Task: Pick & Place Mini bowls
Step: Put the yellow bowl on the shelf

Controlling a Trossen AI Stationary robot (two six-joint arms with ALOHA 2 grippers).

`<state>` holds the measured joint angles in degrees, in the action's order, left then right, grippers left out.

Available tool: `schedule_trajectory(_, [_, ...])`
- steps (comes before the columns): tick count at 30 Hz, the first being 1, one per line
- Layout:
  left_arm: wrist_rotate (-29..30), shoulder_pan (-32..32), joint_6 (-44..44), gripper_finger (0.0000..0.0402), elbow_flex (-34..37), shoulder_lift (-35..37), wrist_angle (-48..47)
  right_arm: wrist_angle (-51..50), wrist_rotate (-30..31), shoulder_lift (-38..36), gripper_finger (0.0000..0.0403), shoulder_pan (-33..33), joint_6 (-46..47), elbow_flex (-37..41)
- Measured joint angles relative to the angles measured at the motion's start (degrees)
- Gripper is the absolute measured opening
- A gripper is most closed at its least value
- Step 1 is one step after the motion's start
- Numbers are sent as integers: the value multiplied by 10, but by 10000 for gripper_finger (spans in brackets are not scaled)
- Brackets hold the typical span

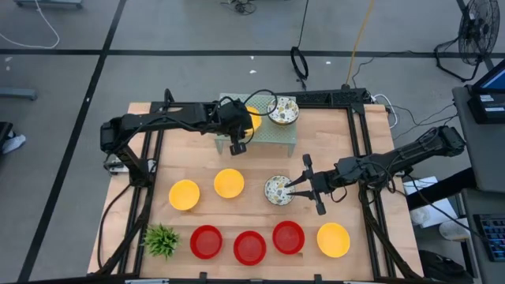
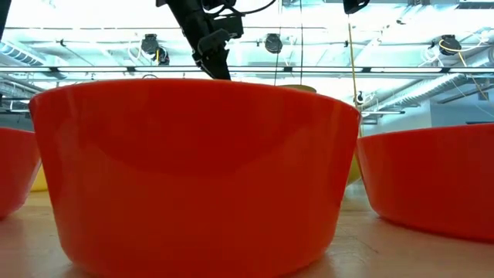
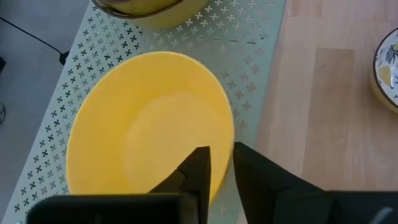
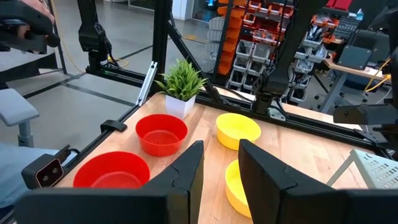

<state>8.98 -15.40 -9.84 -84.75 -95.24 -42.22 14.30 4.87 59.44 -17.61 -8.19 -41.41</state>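
Four views, each giving something the others are missing.

High view: only one showing the full layout. Wooden table (image 1: 205, 158) carrying two yellow bowls (image 1: 185, 195) mid-left, three red bowls (image 1: 249, 247) along the near edge, one more yellow bowl (image 1: 333, 240) at the right end of that row, spiky green plant (image 1: 161, 240) at the near-left corner. Pale green mesh stand (image 1: 280, 134) sitting at the far edge, holding a floral bowl (image 1: 282, 111) and a yellow bowl on the stand (image 1: 252, 120) that the left arm is partly covering. Left gripper (image 1: 237, 147) hanging over the stand's left part. Right gripper (image 1: 297, 187) held high above the table, only overlapping a second floral bowl (image 1: 278, 190) mid-table as seen from above; can't tell from here whether it's gripping.

Low view: red bowls filling nearly everything, the middle one right at the lens. One dark arm showing above it; no grip detail.

Left wrist view: the only close look at the stand. Yellow bowl lying on the mesh, empty, another bowl's edge showing beyond it. Left fingers (image 3: 198, 168) standing slightly apart, straddling the bowl's near rim, one inside, one outside, not visibly pinching.

Right wrist view: looking across the table at the plant, two red and two yellow bowls, all empty. Right fingers (image 4: 186, 171) standing apart with a gap between; the floral bowl isn't showing here, so can't tell if they're clamping anything.
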Motion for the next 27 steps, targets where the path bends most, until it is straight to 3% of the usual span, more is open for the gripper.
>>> schedule_trajectory(10, [10, 8, 13, 87, 0, 44, 1, -11, 0, 0, 89, 0, 1, 0])
schedule_trajectory(16, [189, -7, 57, 88, 0, 100, -20, -22, 0, 0, 89, 0, 15, 0])
schedule_trajectory(18, [215, -25, 99, 88, -1, 101, -26, -22, 0, 0, 89, 0, 15, 0])
schedule_trajectory(23, [204, -77, 148, 88, 0, 67, -76, -20, 0, 0, 89, 0, 15, 0])
schedule_trajectory(27, [125, -116, 145, 88, 1, 26, -82, -17, -1, 0, 89, 0, 28, 0])
